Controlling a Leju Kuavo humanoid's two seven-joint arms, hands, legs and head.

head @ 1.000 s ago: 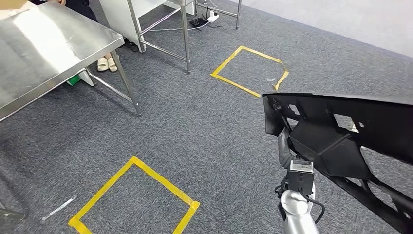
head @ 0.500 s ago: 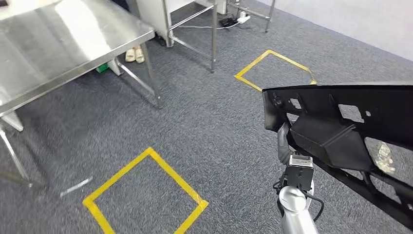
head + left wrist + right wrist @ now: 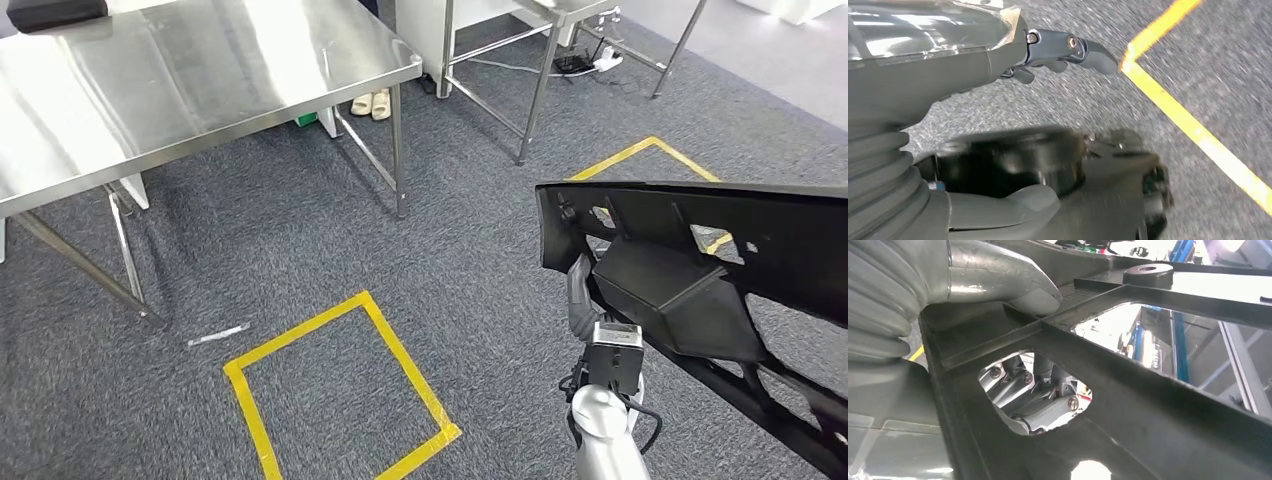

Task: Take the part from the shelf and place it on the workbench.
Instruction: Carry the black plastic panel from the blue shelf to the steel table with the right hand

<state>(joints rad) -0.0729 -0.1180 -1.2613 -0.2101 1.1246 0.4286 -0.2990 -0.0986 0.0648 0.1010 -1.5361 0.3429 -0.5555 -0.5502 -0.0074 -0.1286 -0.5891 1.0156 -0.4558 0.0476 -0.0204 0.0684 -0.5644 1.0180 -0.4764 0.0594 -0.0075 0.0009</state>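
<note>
**Black part held in right hand, clear of bench**

The large black moulded plastic part (image 3: 700, 270) sits at 3 o'clock in the head view, above the grey carpet floor (image 3: 300, 250). The right hand (image 3: 580, 295) grips its near end; in the right wrist view the thumb lies on a rib and fingers (image 3: 1033, 390) show through a cut-out. The left hand (image 3: 998, 55) holds nothing, fingers (image 3: 1083, 50) extended. The stainless steel bench (image 3: 180, 80) stands at 10 o'clock, well apart. Yellow tape squares (image 3: 340, 390) mark the floor.
</note>
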